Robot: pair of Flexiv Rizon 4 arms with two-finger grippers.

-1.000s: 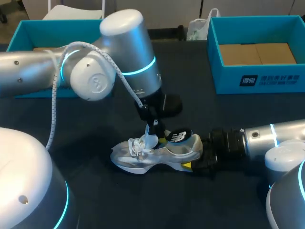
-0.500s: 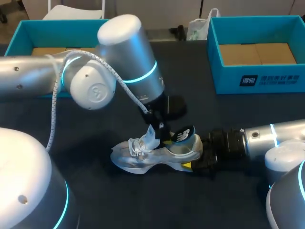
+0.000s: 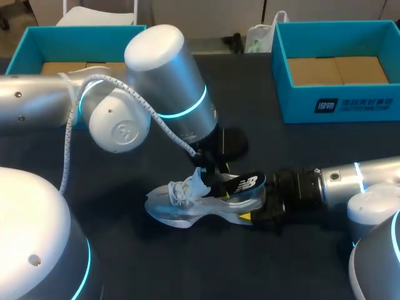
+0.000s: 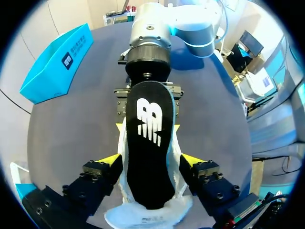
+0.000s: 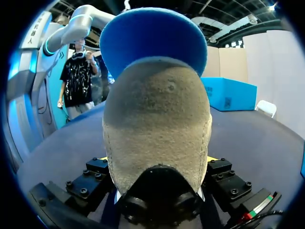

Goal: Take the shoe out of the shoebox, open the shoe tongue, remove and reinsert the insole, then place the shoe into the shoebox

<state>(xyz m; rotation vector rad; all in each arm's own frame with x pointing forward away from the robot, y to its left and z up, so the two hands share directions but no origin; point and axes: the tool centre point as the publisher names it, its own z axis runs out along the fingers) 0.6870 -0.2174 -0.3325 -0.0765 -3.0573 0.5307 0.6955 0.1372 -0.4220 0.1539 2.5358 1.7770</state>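
A white and silver shoe (image 3: 187, 205) lies on its side-on sole on the dark table, toe to the left. Its black insole (image 3: 244, 183) rests partly in the opening and juts up over the heel. My left gripper (image 3: 209, 173) hangs just above the opening. In the left wrist view it stands open (image 4: 150, 162), its yellow fingertips (image 4: 110, 160) either side of the shoe and the insole (image 4: 148, 143). My right gripper (image 3: 257, 209) is shut on the shoe's heel (image 5: 157, 119) from behind, and the insole's blue underside (image 5: 152, 33) shows above that heel.
A teal shoebox (image 3: 337, 103) with a cardboard floor stands at the back right. Another teal box (image 3: 31, 40) sits at the back left, partly behind my left arm. A white cable runs along the left arm.
My left gripper has opened and let go of the insole. The insole's heel end has shifted right, further out over the shoe's heel. The right arm has kept still.
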